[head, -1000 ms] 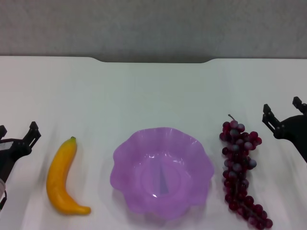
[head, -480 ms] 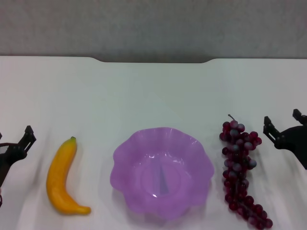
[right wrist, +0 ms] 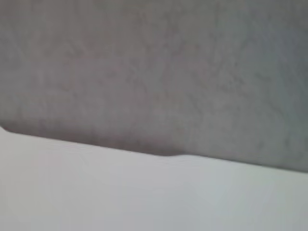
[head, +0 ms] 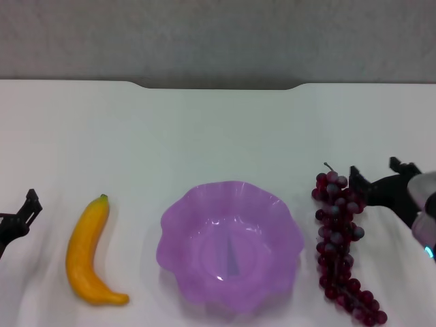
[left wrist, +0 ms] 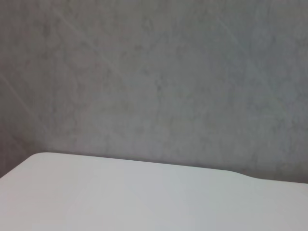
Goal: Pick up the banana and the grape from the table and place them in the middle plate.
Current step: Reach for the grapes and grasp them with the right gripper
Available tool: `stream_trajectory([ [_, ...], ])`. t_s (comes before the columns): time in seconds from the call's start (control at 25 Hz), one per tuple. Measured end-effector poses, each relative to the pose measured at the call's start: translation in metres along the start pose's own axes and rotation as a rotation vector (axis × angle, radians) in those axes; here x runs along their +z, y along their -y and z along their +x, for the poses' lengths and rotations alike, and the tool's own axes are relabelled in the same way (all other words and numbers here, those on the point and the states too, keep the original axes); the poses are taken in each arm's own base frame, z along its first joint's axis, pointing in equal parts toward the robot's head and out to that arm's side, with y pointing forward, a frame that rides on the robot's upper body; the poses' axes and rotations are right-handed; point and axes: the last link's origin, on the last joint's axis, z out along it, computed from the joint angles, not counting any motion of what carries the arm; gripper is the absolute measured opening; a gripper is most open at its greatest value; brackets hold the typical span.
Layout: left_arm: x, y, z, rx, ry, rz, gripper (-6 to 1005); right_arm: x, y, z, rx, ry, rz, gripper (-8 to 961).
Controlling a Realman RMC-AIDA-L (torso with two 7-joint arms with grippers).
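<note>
1. Middle plate holds nothing; no item placed yet.
2. Banana lies on the table left of the plate, untouched.
3. Grape lies right of the plate, not lifted.
4. Right gripper sits just beside the grape's upper end, fingers spread, gripping nothing.
5. Left gripper is well left of the banana; finger state cannot be told.
6. Both picks and both placements remain.

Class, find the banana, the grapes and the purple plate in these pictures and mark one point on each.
banana [head: 85, 252]: head view, middle of its yellow body.
grapes [head: 336, 238]: head view, middle of the bunch.
purple plate [head: 178, 211]: head view, inner wall near its wavy rim.
</note>
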Motion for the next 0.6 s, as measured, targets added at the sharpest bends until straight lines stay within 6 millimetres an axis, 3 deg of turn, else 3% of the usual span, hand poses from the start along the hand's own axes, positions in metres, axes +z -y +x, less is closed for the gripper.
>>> stream_trajectory([
  [0.36, 0.000, 0.003, -0.002, 0.005, 0.014, 0.008, 891, -0.016, 0.011, -0.059, 0.166, -0.163, -0.157, 810],
  [0.6, 0.001, 0.001, -0.002, 0.005, 0.015, 0.005, 889, -0.014, 0.028, -0.070, 0.254, -0.318, -0.217, 809],
])
